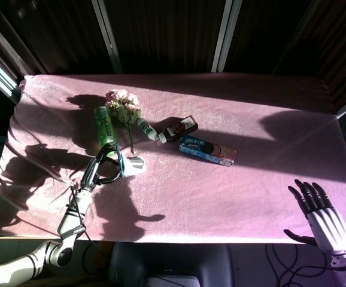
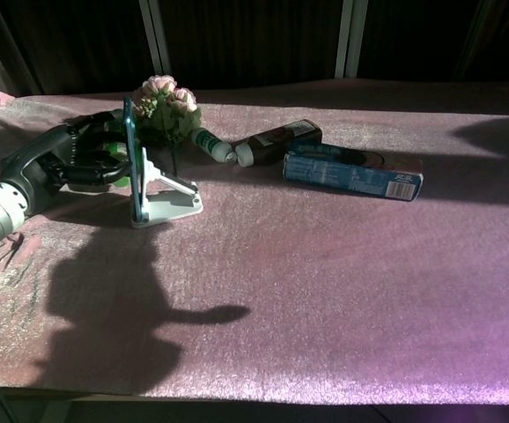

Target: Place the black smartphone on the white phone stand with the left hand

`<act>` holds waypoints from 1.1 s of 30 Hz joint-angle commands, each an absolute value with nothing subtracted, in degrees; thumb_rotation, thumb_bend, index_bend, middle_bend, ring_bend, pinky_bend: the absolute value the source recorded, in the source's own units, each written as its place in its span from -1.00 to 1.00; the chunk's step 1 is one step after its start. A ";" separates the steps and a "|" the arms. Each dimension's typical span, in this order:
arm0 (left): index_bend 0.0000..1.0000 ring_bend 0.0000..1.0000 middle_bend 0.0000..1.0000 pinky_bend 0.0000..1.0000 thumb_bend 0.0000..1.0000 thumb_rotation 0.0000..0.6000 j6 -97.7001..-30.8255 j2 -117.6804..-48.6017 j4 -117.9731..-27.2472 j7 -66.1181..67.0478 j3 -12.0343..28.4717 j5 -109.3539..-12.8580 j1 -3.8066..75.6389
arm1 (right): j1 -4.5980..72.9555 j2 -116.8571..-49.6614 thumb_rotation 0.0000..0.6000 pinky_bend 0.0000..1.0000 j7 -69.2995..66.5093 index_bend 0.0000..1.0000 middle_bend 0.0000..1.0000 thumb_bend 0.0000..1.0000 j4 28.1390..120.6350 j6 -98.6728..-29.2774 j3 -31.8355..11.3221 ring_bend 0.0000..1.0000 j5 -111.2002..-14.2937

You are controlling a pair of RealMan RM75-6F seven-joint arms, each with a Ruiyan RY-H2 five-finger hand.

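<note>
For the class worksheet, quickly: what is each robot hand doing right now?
Left hand: opening beside the thin black smartphone upright on the white plastic phone stand.
Right hand: open, holding nothing.

Sunlit tabletop (image 1: 269,179) (pink cloth), dark curtains (image 1: 161,30)

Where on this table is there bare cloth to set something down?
Bare cloth runs in front of the blue box to the near edge and right toward the right hand. Crowded: around the white phone stand, left hand, flowers, green bottle.

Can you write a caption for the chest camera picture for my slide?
Robot's left hand opens beside the black smartphone upright on the white phone stand.
</note>
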State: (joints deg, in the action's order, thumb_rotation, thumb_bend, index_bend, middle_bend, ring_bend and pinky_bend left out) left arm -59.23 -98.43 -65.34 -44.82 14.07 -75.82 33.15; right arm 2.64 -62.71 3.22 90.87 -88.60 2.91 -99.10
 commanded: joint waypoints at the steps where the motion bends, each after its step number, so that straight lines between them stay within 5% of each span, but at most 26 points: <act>1: -1.00 -0.94 -0.81 -1.00 -0.34 1.00 -59.14 -98.33 -65.42 -44.68 14.23 -75.56 33.15 | 2.62 -62.70 1.00 -1.00 3.24 -1.00 -1.00 -0.52 90.85 -88.60 2.90 -1.00 -99.07; 5: -1.00 -1.00 -0.99 -1.00 -0.36 1.00 -59.43 -98.20 -65.76 -44.65 14.40 -75.54 33.07 | 2.58 -62.67 1.00 -1.00 3.24 -1.00 -1.00 -0.52 90.83 -88.64 2.88 -1.00 -99.03; 14: -1.00 -1.00 -1.00 -1.00 -0.39 1.00 -61.50 -96.67 -68.29 -45.12 14.22 -77.01 32.37 | 2.50 -62.63 1.00 -1.00 3.13 -1.00 -1.00 -0.52 90.79 -88.82 2.81 -1.00 -99.00; 19: -1.00 -1.00 -1.00 -1.00 -0.38 1.00 -65.81 -89.72 -72.68 -42.73 10.70 -82.47 29.71 | 2.39 -62.53 1.00 -1.00 3.03 -1.00 -1.00 -0.52 90.65 -88.87 2.83 -1.00 -98.87; 24: -1.00 -1.00 -1.00 -1.00 -0.37 1.00 -72.72 -77.66 -76.29 -24.05 3.71 -84.74 21.51 | 2.12 -62.69 1.00 -1.00 3.55 -1.00 -1.00 -0.52 90.54 -88.98 2.68 -1.00 -98.32; 29: -1.00 -1.00 -1.00 -1.00 -0.36 1.00 -79.67 -71.10 -84.87 2.11 0.55 -76.04 11.56 | 2.34 -63.32 1.00 -1.00 5.43 -1.00 -1.00 -0.52 91.14 -88.40 2.34 -1.00 -97.96; 33: -1.00 -1.00 -1.00 -1.00 -0.35 1.00 -80.09 -68.76 -89.34 4.28 -0.59 -74.90 9.42 | 2.47 -63.88 1.00 -1.00 6.84 -1.00 -1.00 -0.52 91.38 -87.82 2.32 -1.00 -97.80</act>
